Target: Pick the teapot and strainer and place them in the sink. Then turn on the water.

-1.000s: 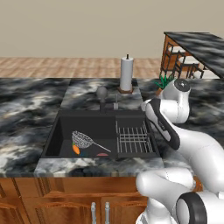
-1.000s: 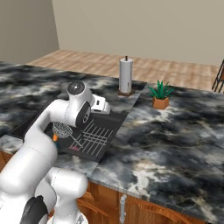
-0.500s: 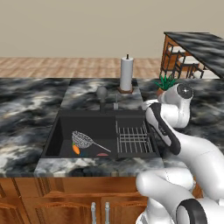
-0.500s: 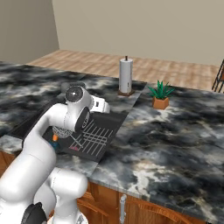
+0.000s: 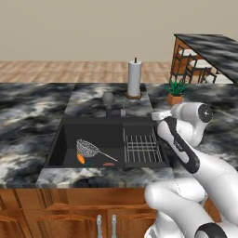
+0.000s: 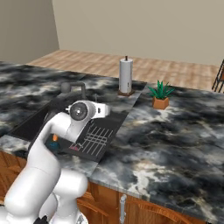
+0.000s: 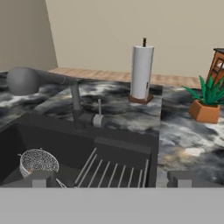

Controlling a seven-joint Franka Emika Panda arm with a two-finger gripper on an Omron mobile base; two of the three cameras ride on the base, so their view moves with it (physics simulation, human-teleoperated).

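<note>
The strainer (image 5: 87, 148) lies in the left half of the black sink (image 5: 65, 135), its thin handle pointing right. Against its near side a small orange and teal shape (image 5: 81, 159), the teapot as far as I can tell, rests on the basin floor. My gripper (image 7: 111, 180) is open and holds nothing; the fingertips (image 7: 38, 178) frame the sink from its right rear corner. In the hand view the strainer (image 7: 38, 161) sits low on the left, and the grey faucet (image 7: 76, 105) stands ahead with its head (image 7: 22, 81) swung left. No water runs from it.
A grey wire rack (image 5: 142, 148) fills the sink's right part. A paper towel roll (image 5: 134, 79) stands behind the sink, a potted plant (image 5: 175, 93) to its right. A small pinkish disc (image 5: 109, 163) lies on the basin floor. Dark marble counter (image 5: 28, 111) surrounds the sink.
The arm's elbow has drifted slightly right and down. The hand stays open by the sink's right rear edge. Strainer and teapot have not moved.
</note>
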